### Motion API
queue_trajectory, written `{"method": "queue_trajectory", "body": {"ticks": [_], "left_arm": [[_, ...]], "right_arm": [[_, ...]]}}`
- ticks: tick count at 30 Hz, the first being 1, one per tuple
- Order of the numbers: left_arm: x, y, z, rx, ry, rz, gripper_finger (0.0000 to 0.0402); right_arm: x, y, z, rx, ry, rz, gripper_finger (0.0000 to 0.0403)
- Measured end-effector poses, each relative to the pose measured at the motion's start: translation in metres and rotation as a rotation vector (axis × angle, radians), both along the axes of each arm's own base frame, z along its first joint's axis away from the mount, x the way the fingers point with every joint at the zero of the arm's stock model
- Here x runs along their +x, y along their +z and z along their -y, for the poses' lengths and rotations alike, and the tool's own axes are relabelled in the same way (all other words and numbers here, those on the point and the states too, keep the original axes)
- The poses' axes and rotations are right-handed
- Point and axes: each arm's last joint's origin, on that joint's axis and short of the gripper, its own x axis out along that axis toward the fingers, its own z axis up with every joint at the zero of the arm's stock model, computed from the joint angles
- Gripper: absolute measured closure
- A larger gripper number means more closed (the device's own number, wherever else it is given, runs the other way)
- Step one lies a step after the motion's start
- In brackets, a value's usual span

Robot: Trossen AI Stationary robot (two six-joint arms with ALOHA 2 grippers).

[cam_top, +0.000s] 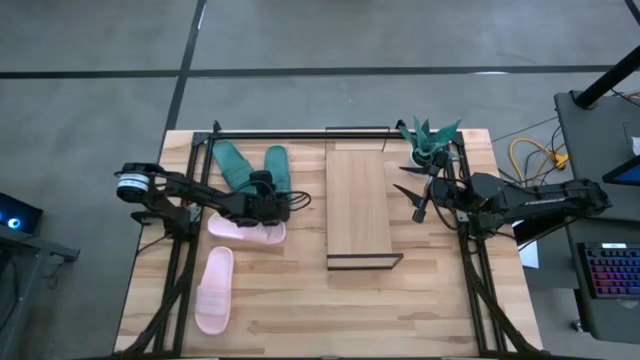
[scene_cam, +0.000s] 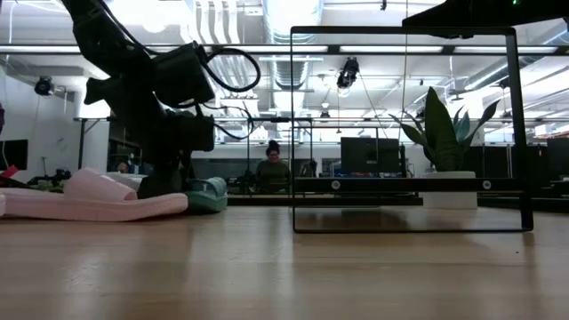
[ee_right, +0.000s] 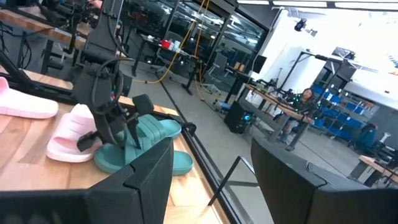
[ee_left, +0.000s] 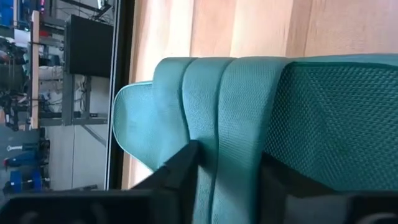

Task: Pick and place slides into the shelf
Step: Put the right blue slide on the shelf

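Between left fingers (ee_left: 180,171), seemingly, teal slide (ee_left: 249,118)

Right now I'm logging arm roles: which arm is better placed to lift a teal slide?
Left. The left gripper is down over the right-hand teal slide, its fingers straddling the strap. The right gripper hangs open beyond the shelf.

Left tool (cam_top: 272,203) reaches low, its fingers (ee_left: 180,168) closing; right tool (cam_top: 412,196) waits with fingers spread.
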Motion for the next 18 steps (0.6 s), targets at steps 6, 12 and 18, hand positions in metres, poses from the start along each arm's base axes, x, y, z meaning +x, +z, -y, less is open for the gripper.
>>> {"method": "queue_trajectory", "body": {"ticks": [6,12,18], "left_arm": [[-0.004,0.015,-0.001,0.041,-0.048,-0.020,0.0394],[-0.007,0.048,-0.001,0.092,-0.105,0.043,0.0399],[-0.017,0.087,0.002,0.091,-0.205,0.165,0.0400]], "right_arm": [[0.000,0.000,0.000,-0.008,0.000,0.000,0.0197],[0.000,0.001,0.000,-0.010,0.000,0.006,0.0197],[0.000,0.001,0.000,-0.046,-0.001,-0.005,0.0197]]}}
